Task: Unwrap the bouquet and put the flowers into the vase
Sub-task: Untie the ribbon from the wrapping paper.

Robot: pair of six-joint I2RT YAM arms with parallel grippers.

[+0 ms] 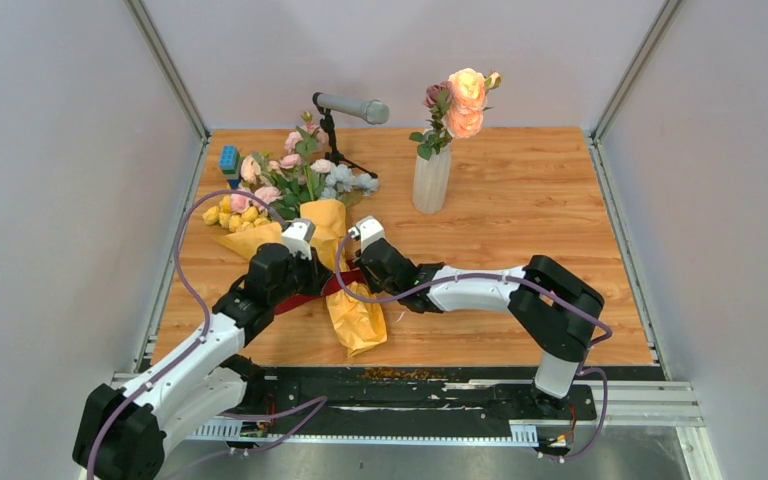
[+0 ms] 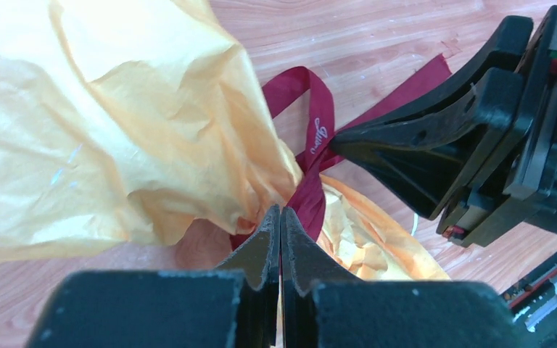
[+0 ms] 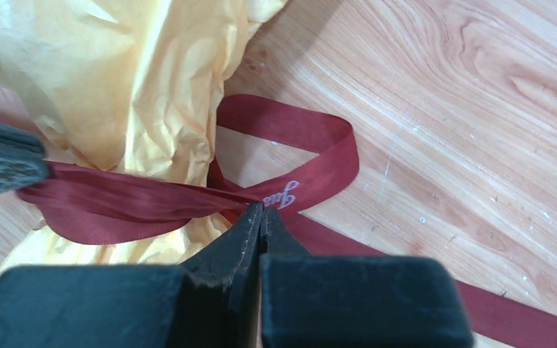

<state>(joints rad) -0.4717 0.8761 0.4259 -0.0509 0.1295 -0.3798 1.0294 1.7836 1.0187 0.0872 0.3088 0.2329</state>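
The bouquet (image 1: 332, 228) lies on the table with its orange paper (image 2: 116, 116) crinkled around the stems. Its flowers (image 1: 290, 172) fan out toward the back left. A dark red ribbon (image 3: 312, 134) is tied round the paper's waist, with one loop lying on the wood. My left gripper (image 2: 281, 212) is shut on the ribbon (image 2: 313, 119) close to the knot. From the other side, my right gripper (image 3: 261, 209) is shut on the ribbon beside its white lettering, and a strand runs taut to the left finger (image 3: 0, 163). The vase (image 1: 431, 182) stands behind, holding peach roses (image 1: 466, 103).
A black microphone stand with a grey mic (image 1: 352, 107) stands behind the bouquet. A small blue object (image 1: 229, 160) sits at the back left edge. Yellow blooms (image 1: 232, 214) lie at the bouquet's left. A ribbon tail (image 3: 522, 315) trails across the wood.
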